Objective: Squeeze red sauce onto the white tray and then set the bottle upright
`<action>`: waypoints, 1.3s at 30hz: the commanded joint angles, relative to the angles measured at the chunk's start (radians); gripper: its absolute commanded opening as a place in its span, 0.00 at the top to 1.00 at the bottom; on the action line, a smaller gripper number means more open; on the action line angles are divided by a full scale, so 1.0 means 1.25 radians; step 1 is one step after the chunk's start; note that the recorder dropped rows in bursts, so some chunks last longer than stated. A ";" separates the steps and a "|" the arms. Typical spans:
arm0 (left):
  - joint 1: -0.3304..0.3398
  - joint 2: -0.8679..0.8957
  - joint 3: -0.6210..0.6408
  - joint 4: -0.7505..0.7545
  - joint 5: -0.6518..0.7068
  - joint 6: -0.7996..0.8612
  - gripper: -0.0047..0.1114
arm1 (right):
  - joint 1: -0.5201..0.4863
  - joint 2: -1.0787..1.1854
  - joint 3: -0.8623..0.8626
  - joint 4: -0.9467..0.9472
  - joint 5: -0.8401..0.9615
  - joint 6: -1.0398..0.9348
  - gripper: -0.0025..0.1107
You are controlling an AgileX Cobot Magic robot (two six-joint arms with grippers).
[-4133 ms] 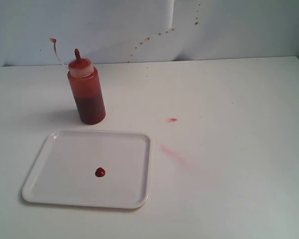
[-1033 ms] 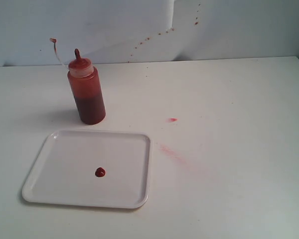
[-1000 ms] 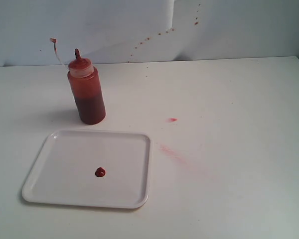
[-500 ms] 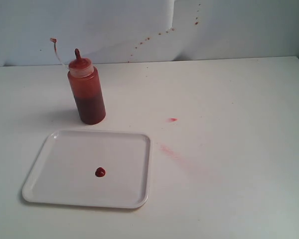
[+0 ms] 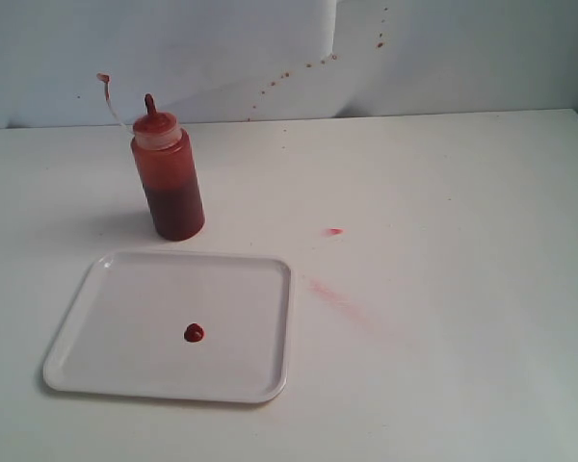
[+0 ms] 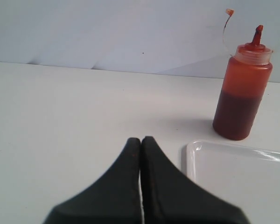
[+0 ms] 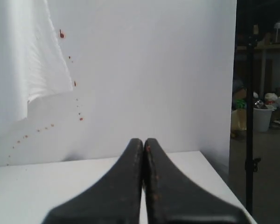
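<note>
The bottle [image 5: 168, 183] stands upright on the table behind the white tray [image 5: 125, 289], red-tinted, with a pale cap and a red nozzle. A small round blob of red sauce [image 5: 194, 333] lies near the tray's middle. The left wrist view shows the bottle [image 6: 241, 91] and a corner of the tray [image 6: 196, 151] ahead of my left gripper [image 6: 141, 139], which is shut, empty and well short of both. My right gripper [image 7: 143, 140] is shut and empty, facing the white backdrop at the table's far edge. Neither gripper shows in the exterior view.
Pinkish-red smears [image 5: 339, 296] and a small spot [image 5: 334, 231] mark the table right of the tray. Red specks [image 5: 289, 75] dot the white backdrop. A thin tether with a cap tip [image 5: 103, 79] sticks out from the bottle's top. The table's right edge [image 7: 219, 182] drops off beside the right gripper.
</note>
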 commanded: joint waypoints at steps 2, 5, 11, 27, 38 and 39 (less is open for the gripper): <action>-0.005 -0.004 0.004 0.000 -0.006 -0.001 0.96 | -0.006 -0.017 0.055 0.001 0.009 -0.018 0.98; -0.005 -0.004 0.004 0.000 -0.006 -0.001 0.96 | -0.006 -0.061 0.078 0.001 0.009 -0.037 0.98; -0.005 -0.004 0.004 0.000 -0.006 -0.001 0.96 | -0.006 -0.192 0.078 -0.016 0.144 -0.092 0.98; -0.005 -0.004 0.004 0.000 -0.006 -0.001 0.96 | -0.006 -0.192 0.078 0.013 0.392 -0.062 0.98; -0.005 -0.004 0.004 0.000 -0.006 -0.001 0.96 | -0.006 -0.192 0.078 0.013 0.393 -0.053 0.98; -0.005 -0.004 0.004 0.000 -0.006 -0.001 0.96 | -0.006 -0.192 0.078 0.013 0.393 -0.053 0.98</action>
